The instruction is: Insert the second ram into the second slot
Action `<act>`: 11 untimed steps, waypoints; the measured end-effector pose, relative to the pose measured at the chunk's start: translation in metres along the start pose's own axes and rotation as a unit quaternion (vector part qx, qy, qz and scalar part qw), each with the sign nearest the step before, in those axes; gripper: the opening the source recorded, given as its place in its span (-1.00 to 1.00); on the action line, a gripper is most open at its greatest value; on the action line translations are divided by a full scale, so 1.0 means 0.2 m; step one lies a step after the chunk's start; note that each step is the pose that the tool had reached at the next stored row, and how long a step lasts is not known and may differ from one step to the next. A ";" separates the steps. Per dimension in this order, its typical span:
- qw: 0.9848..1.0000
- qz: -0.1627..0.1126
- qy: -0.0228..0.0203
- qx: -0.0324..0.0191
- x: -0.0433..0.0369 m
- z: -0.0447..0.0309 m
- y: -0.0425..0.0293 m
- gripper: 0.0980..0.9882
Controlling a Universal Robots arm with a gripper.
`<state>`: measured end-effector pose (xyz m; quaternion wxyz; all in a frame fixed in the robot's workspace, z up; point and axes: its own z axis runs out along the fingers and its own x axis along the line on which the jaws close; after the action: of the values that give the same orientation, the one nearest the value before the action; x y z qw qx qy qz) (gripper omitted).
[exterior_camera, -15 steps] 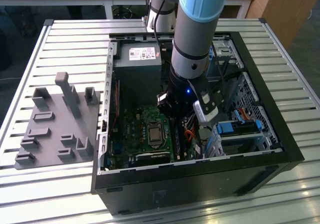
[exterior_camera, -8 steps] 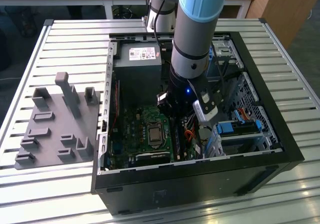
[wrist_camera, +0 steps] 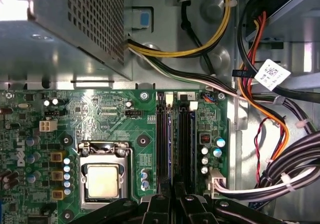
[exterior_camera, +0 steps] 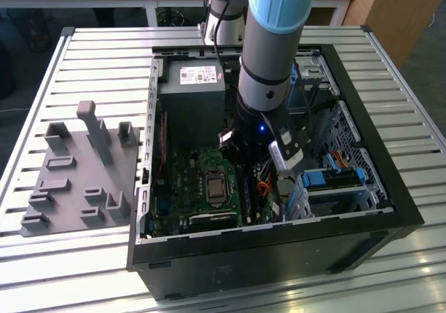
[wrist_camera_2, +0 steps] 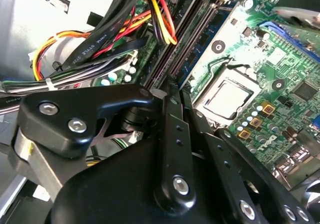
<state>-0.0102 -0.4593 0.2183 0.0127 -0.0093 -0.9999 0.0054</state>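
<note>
A desk (exterior_camera: 90, 55) of pale ribbed metal slats carries two things: an open black computer case (exterior_camera: 390, 187) toward the exterior view's right, and a grey fixture plate (exterior_camera: 77, 180) with upright blocks just beside it.

Matt black end effector (wrist_camera_2: 172, 102) (plastic-looking)

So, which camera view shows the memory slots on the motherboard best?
The first wrist view: the memory slots run straight and unobstructed beside the processor socket, down to the gripper. The second wrist view shows them slanted, partly behind cables. In the exterior view the arm hides most of them.
</note>
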 end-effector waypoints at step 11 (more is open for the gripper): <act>1.000 0.000 0.000 0.000 0.001 0.006 0.010 -0.91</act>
<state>-0.0104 -0.4572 0.2170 0.0127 -0.0095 -0.9999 0.0055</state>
